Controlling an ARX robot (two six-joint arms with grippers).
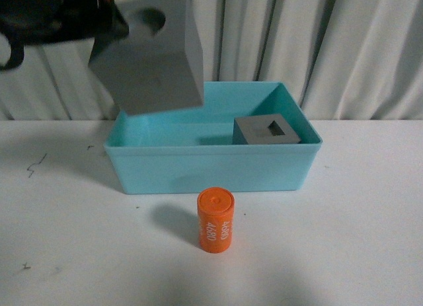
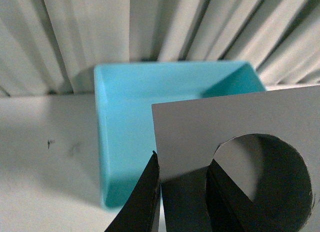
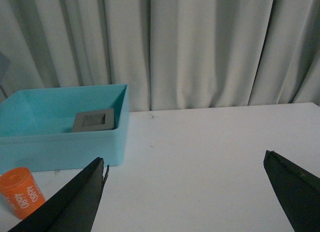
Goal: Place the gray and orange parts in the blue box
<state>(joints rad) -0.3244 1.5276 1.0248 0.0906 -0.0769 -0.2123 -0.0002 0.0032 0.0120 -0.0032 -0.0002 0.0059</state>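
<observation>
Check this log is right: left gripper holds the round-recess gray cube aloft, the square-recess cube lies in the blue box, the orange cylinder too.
The orange cylinder stands on the table in front of the blue box, not in it; the front view shows this. The left gripper does hold the round-recess cube, and the square-recess cube is inside.

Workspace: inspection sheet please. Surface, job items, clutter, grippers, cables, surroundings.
Surface: white table, a few small dark marks at the left.
Job's things: round-recess gray cube held aloft; square-recess gray cube inside the blue box, right side; orange cylinder upright on the table in front of the box.
Clutter: nothing seen.
Grippers: left gripper shut on the round-recess gray cube's wall, one finger in the recess; right gripper open, empty.
Cables: a black cable loop on the left arm.
Surroundings: pale pleated curtain behind.
</observation>
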